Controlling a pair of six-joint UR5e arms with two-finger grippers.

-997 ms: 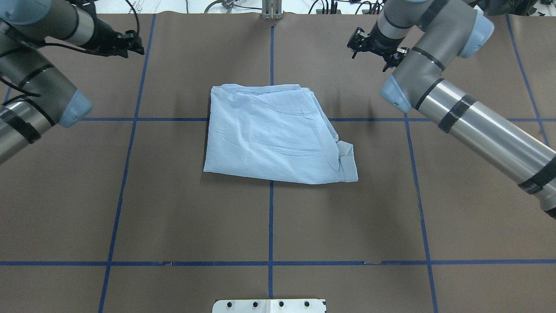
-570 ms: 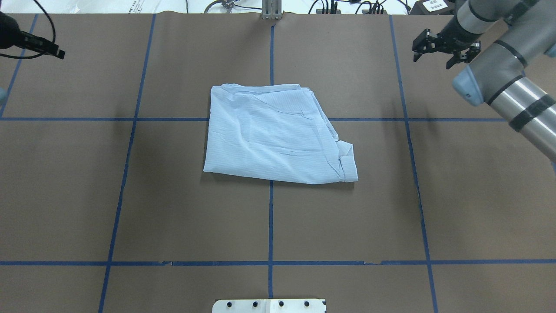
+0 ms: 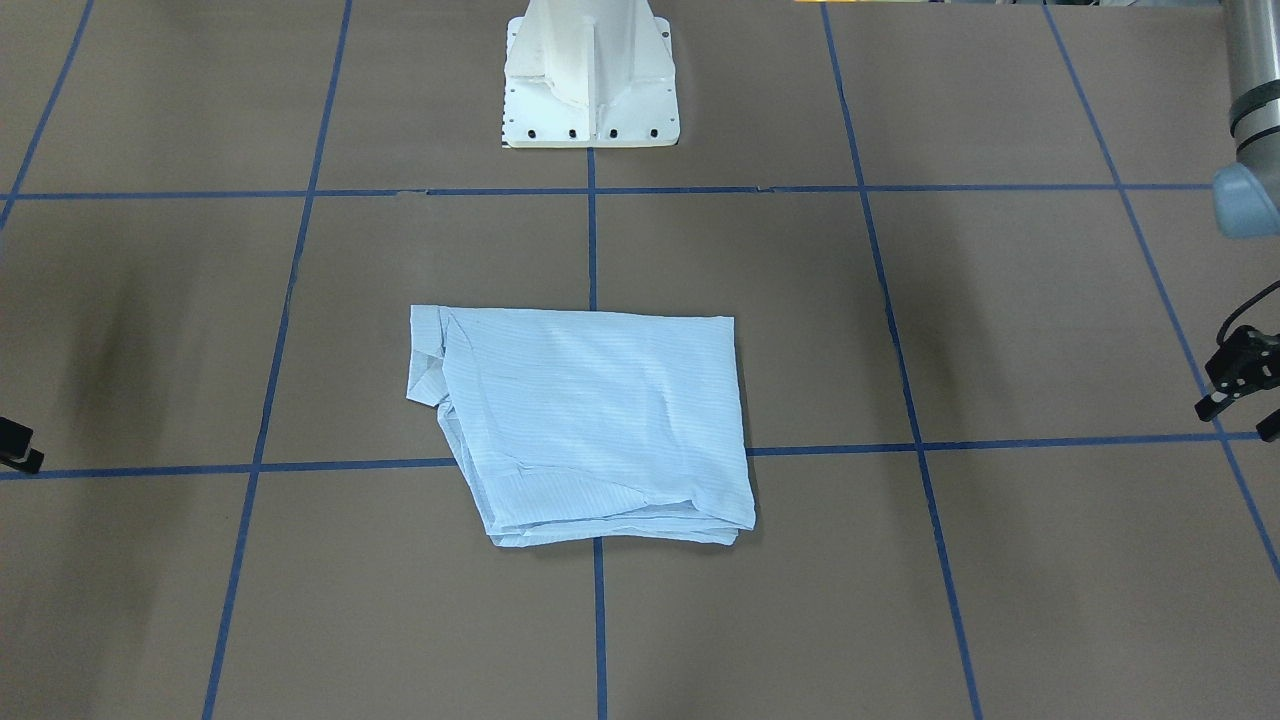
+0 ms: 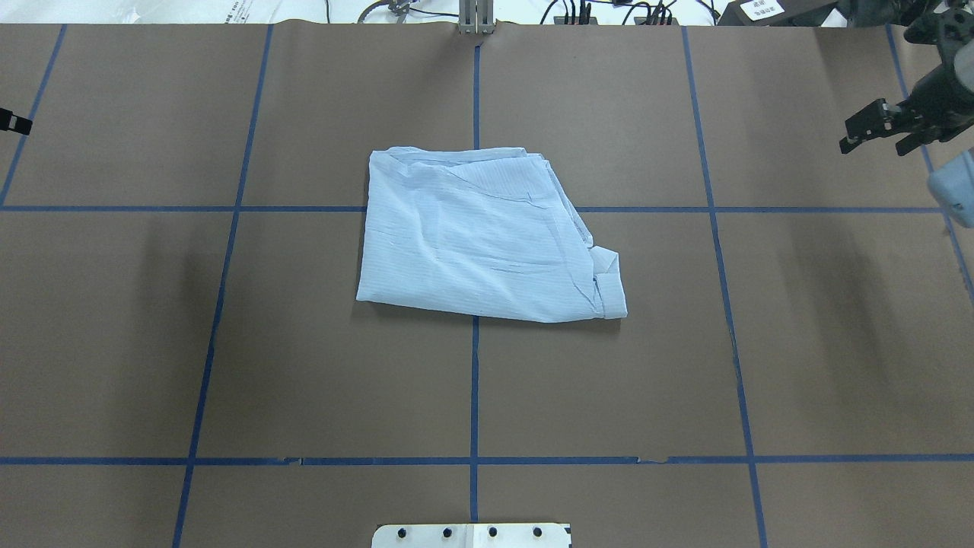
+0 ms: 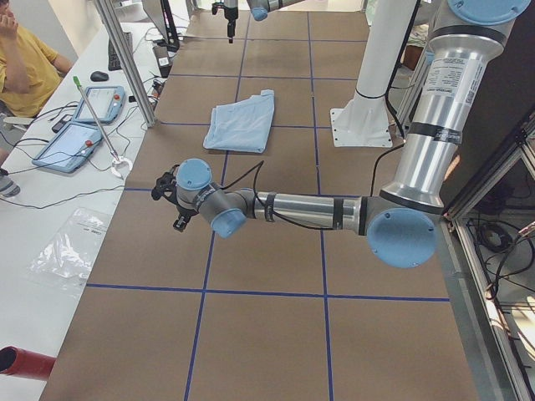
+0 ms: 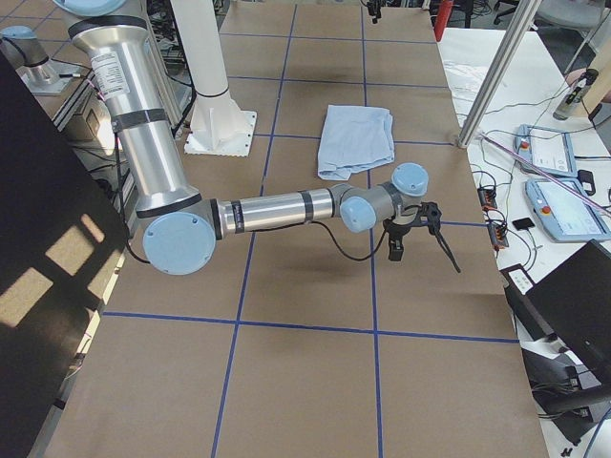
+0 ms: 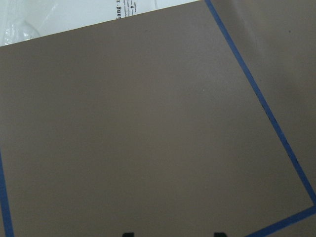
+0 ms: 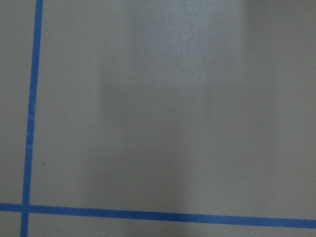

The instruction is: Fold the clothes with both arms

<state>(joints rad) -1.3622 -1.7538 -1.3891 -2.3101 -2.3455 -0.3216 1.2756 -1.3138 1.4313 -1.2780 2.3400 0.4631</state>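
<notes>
Centrally, folded shirt [image 4: 479, 236] on blue-taped table [image 4: 304, 365], pedestal base [image 3: 590, 75] nearby; both jaws released.

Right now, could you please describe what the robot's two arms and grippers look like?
The left arm and right arm are silver-and-grey tubes with light-blue joint caps, black bands and loose black cables. The left gripper and right gripper are black, two-fingered.

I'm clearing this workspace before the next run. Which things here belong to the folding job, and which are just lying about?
Job: pale-blue shirt, already folded; left gripper and right gripper, both open and well clear of it.

Lying about: two touchscreen pendants, computer mouse, clear plastic bag.
</notes>
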